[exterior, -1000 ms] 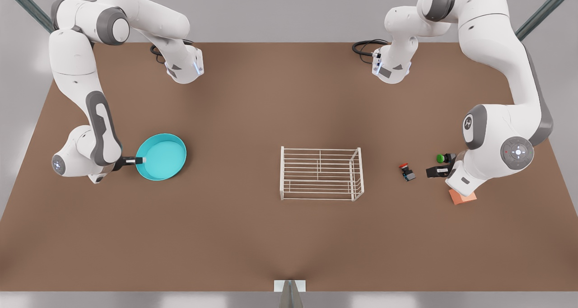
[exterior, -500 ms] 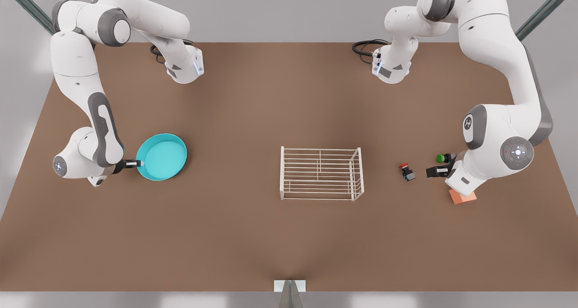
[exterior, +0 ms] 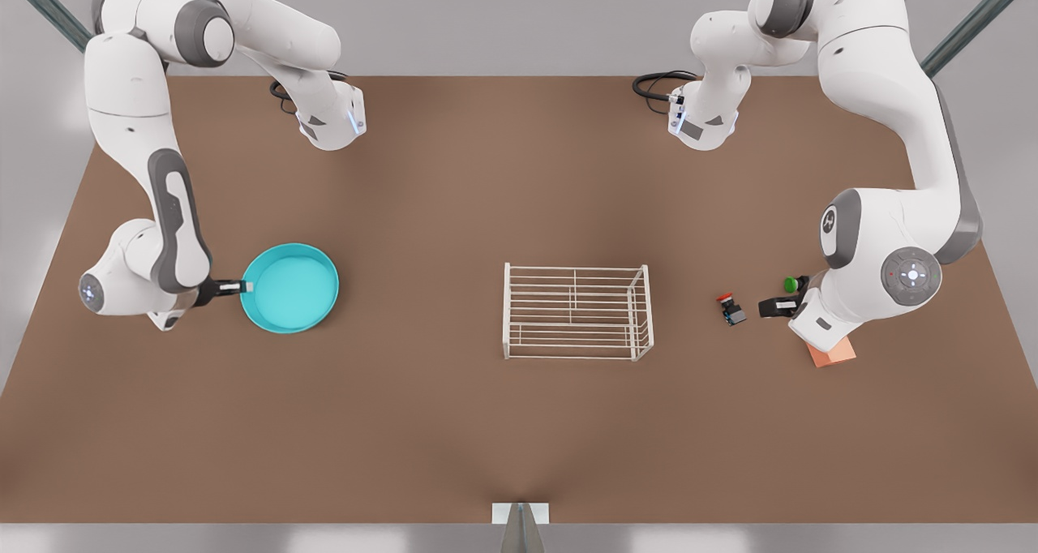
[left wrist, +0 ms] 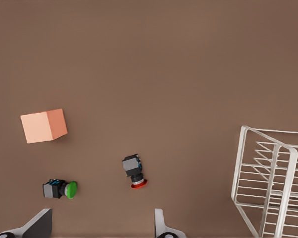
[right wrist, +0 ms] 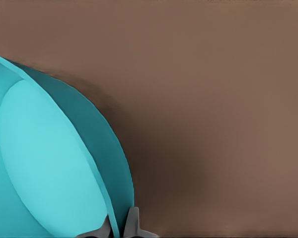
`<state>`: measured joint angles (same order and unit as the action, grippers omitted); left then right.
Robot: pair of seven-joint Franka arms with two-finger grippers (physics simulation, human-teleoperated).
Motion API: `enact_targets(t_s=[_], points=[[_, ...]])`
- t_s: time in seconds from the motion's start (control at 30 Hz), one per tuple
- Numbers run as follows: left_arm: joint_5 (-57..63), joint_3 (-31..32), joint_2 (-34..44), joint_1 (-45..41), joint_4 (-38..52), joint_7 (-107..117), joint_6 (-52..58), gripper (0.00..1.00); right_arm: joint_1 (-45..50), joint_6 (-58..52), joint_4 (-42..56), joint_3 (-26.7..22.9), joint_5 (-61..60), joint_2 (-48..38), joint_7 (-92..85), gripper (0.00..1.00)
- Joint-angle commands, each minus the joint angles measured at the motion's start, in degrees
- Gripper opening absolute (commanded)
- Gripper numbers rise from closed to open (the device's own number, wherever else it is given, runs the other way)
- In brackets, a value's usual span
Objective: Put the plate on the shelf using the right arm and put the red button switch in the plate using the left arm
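Observation:
The turquoise plate [exterior: 289, 288] is at the front view's left, and my right gripper [exterior: 243, 287] is shut on its rim. In the right wrist view the fingers [right wrist: 134, 223] pinch the plate's wall [right wrist: 49, 158], which throws a shadow on the table. The white wire shelf [exterior: 577, 313] stands in the middle, apart from both arms. The red button switch [exterior: 731, 309] lies on its side at the front view's right. My left gripper [exterior: 766, 306] is open just beside it. The left wrist view has the switch [left wrist: 134, 172] ahead of the open gripper [left wrist: 100, 230] and the shelf [left wrist: 268, 183] farther off.
A green-capped switch [exterior: 791, 284] lies close behind the left gripper and appears again as the green switch [left wrist: 60, 189] near one finger. A salmon-orange cube [exterior: 835, 356] sits partly under the left arm. The brown table [exterior: 454, 423] runs wide toward the front.
The right arm shifted slightly and the plate in its grip is now lifted a little and appears a little lower in the front view. The left gripper crept toward the red button switch.

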<state>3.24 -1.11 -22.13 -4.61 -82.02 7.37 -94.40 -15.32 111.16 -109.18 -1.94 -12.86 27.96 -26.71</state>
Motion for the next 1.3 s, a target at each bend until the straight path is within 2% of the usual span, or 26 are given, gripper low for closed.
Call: enact_targets(t_s=[0.0, 0.2, 0.27, 0.33, 0.37, 0.43, 0.47, 0.5, 0.57, 0.63, 0.77, 0.87, 1.07, 1.2, 1.27], points=[[-0.3, 0.6, 0.1, -0.1, 0.0, 4.1, 0.0, 1.0, -0.1, -3.1, 0.0, 0.4, -0.1, -0.7, -0.3, 0.25], [-0.1, -0.2, 0.4, 0.7, -2.3, 5.3, -0.9, 1.0, 0.0, -7.6, 0.0, 3.1, -2.9, -5.7, 0.2, 0.25], [-0.4, -0.5, 0.4, 1.1, -4.0, 11.8, -4.4, 1.0, 0.0, -8.3, 0.1, 3.3, -2.9, -6.4, 0.2, 0.24], [-0.7, -0.6, -0.5, 2.2, -7.1, 11.2, -13.3, 1.0, 0.0, -9.5, 0.3, 4.0, -4.3, -7.3, 0.2, 0.24], [-0.5, -0.4, -0.6, 1.8, -7.5, 10.4, -12.7, 1.0, 0.0, -9.7, 0.3, 4.6, -4.5, -7.5, 0.3, 0.24], [-0.8, 0.0, 1.5, 0.2, -16.4, 14.0, -17.6, 1.0, 0.1, -10.7, 0.6, 5.3, -6.1, -7.8, 0.5, 0.24], [-3.1, -0.6, 4.6, 0.7, -26.1, 14.7, -28.1, 1.0, 0.1, -11.1, 0.7, 5.7, -6.2, -7.9, 0.9, 0.24], [-7.4, -0.7, 5.4, 1.2, -30.8, 18.3, -35.4, 1.0, 0.1, -11.3, 0.7, 6.0, -7.1, -8.0, 0.9, 0.23], [-14.2, -0.7, 5.7, 3.0, -33.8, 17.3, -39.4, 1.0, 0.1, -11.8, 0.8, 7.1, -8.7, -8.4, 1.0, 0.23], [-13.7, -0.4, 5.7, 2.7, -38.2, 14.1, -45.4, 1.0, 0.1, -12.1, 0.8, 8.8, -9.6, -9.1, 2.6, 0.23], [-10.4, -0.4, 1.8, 2.6, -40.3, 13.9, -52.5, 1.0, 0.1, -12.0, 1.0, 14.1, -11.7, -10.4, 6.8, 0.23], [-10.3, -0.4, -1.1, 2.7, -40.2, 14.0, -57.3, 1.0, 2.9, -12.0, 3.1, 15.9, -12.1, -10.5, 13.3, 0.23], [-10.3, -0.4, -2.4, 2.6, -40.8, 13.9, -58.1, 1.0, 13.0, -11.2, 9.5, 15.9, -12.5, -9.4, 27.8, 0.23], [-1.5, -1.8, -3.6, 2.9, -42.3, 13.6, -59.5, 1.0, 19.4, -10.6, 15.0, 15.9, -13.9, -6.6, 36.6, 0.23], [-1.5, -1.8, -4.4, 2.9, -42.3, 13.8, -59.7, 1.0, 22.0, -8.4, 15.2, 15.9, -13.9, -6.0, 39.0, 0.23]])
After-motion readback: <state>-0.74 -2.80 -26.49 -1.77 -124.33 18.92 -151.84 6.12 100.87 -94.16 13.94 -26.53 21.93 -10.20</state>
